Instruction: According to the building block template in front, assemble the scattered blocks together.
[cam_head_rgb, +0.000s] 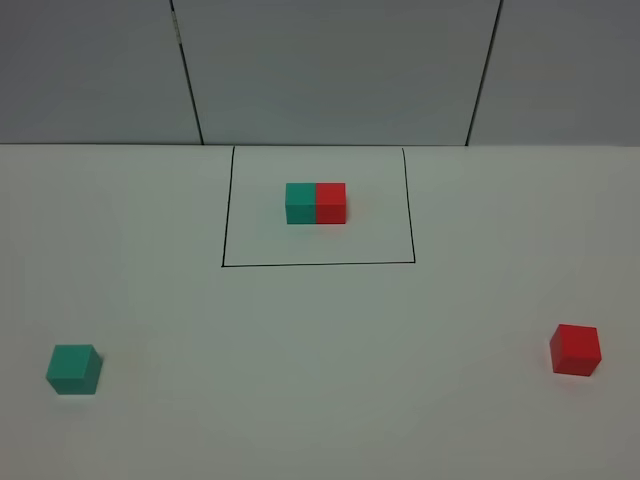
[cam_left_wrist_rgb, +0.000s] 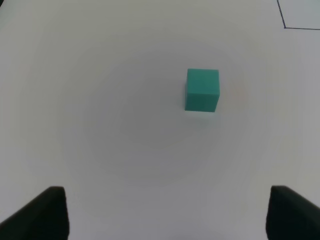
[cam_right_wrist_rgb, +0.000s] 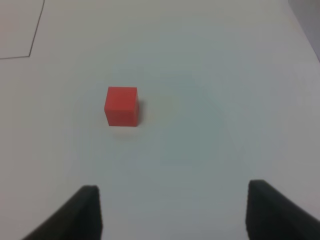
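The building block template (cam_head_rgb: 316, 203), a teal cube joined to a red cube, sits inside a black drawn rectangle at the far middle of the white table. The loose teal cube (cam_head_rgb: 73, 369) lies at the near left; it also shows in the left wrist view (cam_left_wrist_rgb: 202, 90). The loose red cube (cam_head_rgb: 575, 349) lies at the near right; it also shows in the right wrist view (cam_right_wrist_rgb: 121, 106). My left gripper (cam_left_wrist_rgb: 165, 215) is open and empty, short of the teal cube. My right gripper (cam_right_wrist_rgb: 172, 212) is open and empty, short of the red cube. Neither gripper shows in the exterior view.
The black rectangle's corner shows in the left wrist view (cam_left_wrist_rgb: 285, 26) and in the right wrist view (cam_right_wrist_rgb: 31, 54). A grey panelled wall (cam_head_rgb: 330, 70) stands behind the table's far edge.
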